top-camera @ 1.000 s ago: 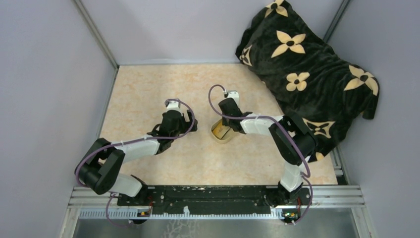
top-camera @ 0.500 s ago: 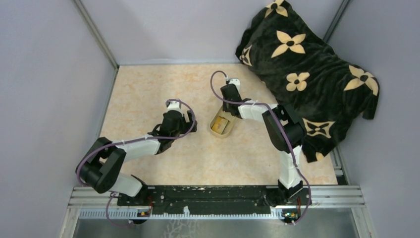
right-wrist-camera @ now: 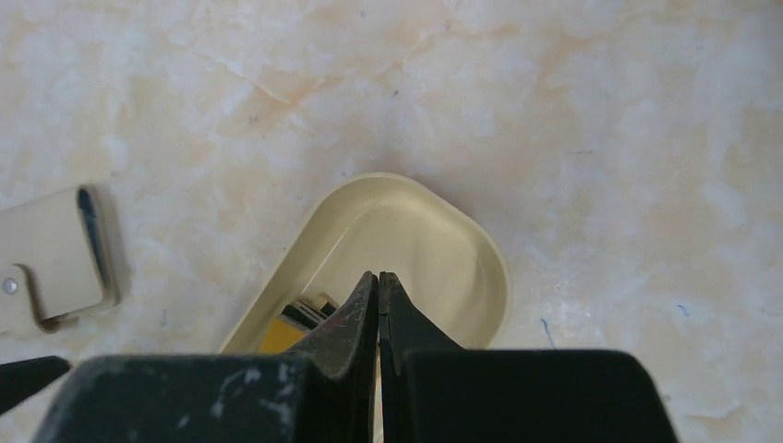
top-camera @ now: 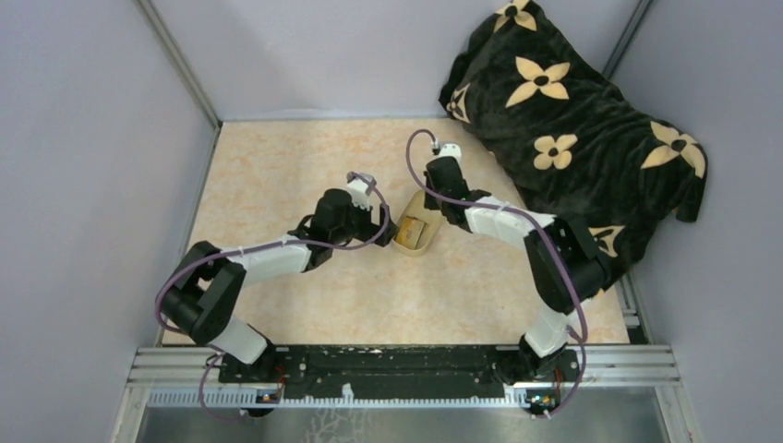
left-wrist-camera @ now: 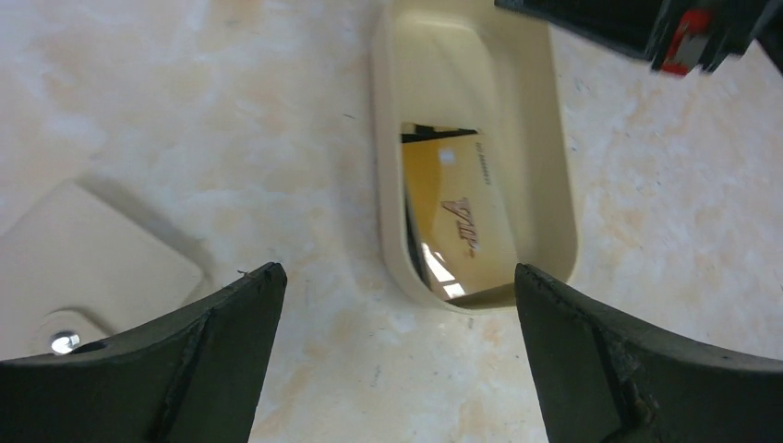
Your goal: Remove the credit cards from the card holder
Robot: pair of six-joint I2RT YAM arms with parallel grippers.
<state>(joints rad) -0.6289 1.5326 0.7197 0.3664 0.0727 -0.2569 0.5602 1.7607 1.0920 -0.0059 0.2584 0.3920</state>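
Observation:
An oval cream dish [left-wrist-camera: 388, 185] holds a gold-faced credit card [left-wrist-camera: 457, 221], with dark card edges beside it in the right wrist view [right-wrist-camera: 277, 334]. The tan card holder [left-wrist-camera: 92, 263] lies shut on the table left of the dish [right-wrist-camera: 434, 240], its snap showing. My left gripper [left-wrist-camera: 395, 277] is open just short of the dish's near end, nothing between its fingers. My right gripper [right-wrist-camera: 379, 275] is shut and empty above the dish's far half. From above, the left gripper [top-camera: 377, 221] covers the card holder and the right gripper [top-camera: 427, 201] covers part of the dish's far end.
A black blanket with cream flowers [top-camera: 572, 120] is heaped at the back right, against the wall. Grey walls close in the marbled table on three sides. A metal rail [top-camera: 397, 365] with the arm bases runs along the near edge.
The left arm has swung right, up to the dish. The right gripper has drawn back from over the dish's middle toward its far end, staying shut.

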